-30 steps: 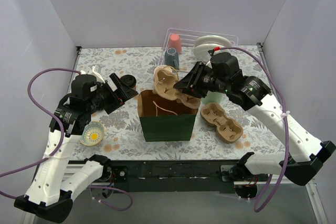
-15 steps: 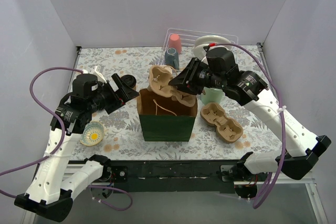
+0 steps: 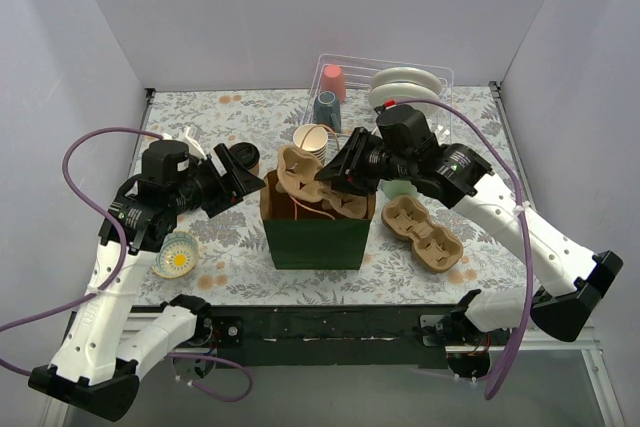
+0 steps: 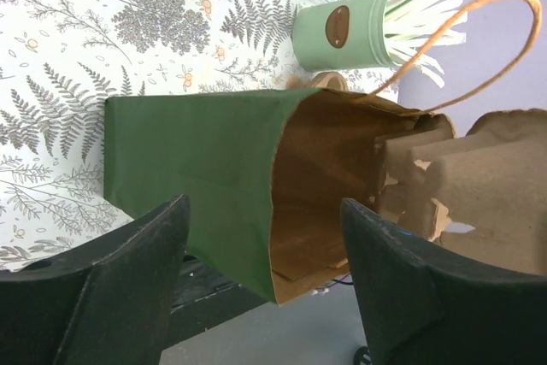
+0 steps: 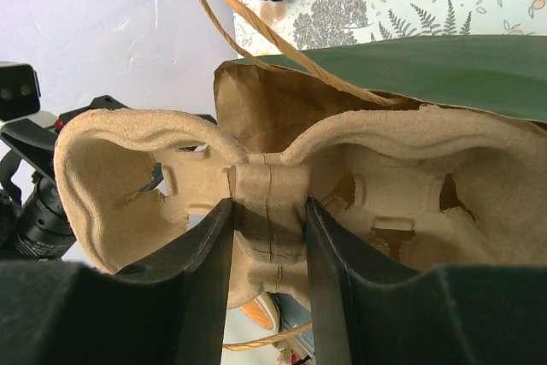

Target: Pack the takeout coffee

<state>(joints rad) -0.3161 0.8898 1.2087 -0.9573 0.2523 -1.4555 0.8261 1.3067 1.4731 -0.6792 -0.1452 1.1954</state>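
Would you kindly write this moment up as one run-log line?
right fingers: shut on pulp carrier, at green bag mouth | left fingers: open, empty, beside bag | takeout coffee: outside bag, not yet packed

Your two arms flank the green bag (image 3: 318, 237): white shells, black joints.
Left of the bag, your left arm (image 3: 100, 287) trails a looping purple cable (image 3: 66, 162); right of the bag, your right arm (image 3: 530, 237) carries the same. Both end in broad matte-black fingers (image 4: 94, 297) on black wrist housings.

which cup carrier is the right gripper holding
The carrier over the bag, pinched at its middle by the right gripper; the other carrier lies on the table.
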